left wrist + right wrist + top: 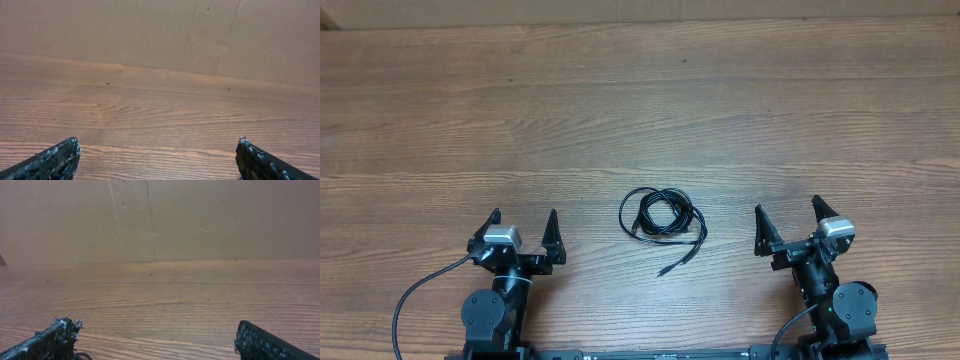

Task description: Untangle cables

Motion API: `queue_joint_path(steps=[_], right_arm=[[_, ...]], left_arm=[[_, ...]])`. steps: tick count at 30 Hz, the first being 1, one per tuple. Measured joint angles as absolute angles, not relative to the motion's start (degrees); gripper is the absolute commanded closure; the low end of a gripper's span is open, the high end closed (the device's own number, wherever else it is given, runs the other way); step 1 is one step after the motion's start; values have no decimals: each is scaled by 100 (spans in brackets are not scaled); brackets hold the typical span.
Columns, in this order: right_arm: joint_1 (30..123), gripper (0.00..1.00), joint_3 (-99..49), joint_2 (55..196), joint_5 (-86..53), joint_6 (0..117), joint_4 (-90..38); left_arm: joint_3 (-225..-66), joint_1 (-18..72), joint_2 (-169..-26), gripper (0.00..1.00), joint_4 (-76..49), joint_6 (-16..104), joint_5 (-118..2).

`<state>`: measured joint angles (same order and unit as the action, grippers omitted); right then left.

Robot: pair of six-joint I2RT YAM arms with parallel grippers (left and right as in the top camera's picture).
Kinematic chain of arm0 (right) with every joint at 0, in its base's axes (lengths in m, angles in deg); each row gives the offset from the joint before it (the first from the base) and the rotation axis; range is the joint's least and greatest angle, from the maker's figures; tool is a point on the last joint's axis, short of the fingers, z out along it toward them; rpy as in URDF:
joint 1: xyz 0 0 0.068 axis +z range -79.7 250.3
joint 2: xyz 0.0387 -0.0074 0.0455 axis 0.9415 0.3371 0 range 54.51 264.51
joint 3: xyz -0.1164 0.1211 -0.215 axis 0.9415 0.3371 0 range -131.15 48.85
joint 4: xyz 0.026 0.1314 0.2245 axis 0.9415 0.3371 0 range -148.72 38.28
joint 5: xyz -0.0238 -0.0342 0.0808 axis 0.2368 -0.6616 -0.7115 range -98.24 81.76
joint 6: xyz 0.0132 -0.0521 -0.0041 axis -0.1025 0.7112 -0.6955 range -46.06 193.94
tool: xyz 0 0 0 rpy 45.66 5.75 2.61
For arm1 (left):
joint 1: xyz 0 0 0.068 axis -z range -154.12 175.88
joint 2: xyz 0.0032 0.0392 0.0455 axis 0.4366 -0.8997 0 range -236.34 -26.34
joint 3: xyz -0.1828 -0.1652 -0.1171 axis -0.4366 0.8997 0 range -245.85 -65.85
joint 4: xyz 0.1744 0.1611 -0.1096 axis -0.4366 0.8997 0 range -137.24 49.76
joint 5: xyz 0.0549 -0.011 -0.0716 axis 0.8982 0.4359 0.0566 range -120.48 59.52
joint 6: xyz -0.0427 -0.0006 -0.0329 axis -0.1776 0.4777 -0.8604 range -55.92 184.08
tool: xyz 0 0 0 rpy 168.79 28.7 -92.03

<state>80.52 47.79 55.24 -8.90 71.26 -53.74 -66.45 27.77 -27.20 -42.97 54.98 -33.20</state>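
The cables [662, 217] lie bunched in one small black coil on the wooden table, midway between the two arms, with one loose end trailing toward the front. My left gripper [523, 224] stands open to the coil's left, well apart from it. My right gripper [787, 214] stands open to the coil's right, also apart. In the left wrist view the fingertips [65, 150] frame bare wood only. A sliver of cable [80, 356] shows at the bottom edge of the right wrist view beside the left fingertip [62, 330].
The wooden table [640, 110] stretches wide behind the coil. A brown cardboard wall [160, 30] rises at its far edge. Thick black arm cables [415, 295] run along the front edge by each arm base.
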Motion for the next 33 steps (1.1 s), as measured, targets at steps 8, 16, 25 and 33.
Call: queue_joint_path(steps=[8,16,25,33], right_arm=[[8052,0,4779,5524,-890,7124,-5374],[8052,0,4779,5524,-890,7124,-5374],[8052,0,4779,5524,-890,7124,-5372],[8052,0,4779,5524,-890,7124,-5372]], left_arm=[[-6645,2777,-2973,1,-4301,5200,-3366],[-6645,2777,-2973,1,-4299,5194,-3386],[-6645,2777,-2973,1,-4301,5196,-3388],[-6645,2777,-2973,1,-4301,5196,-3386]])
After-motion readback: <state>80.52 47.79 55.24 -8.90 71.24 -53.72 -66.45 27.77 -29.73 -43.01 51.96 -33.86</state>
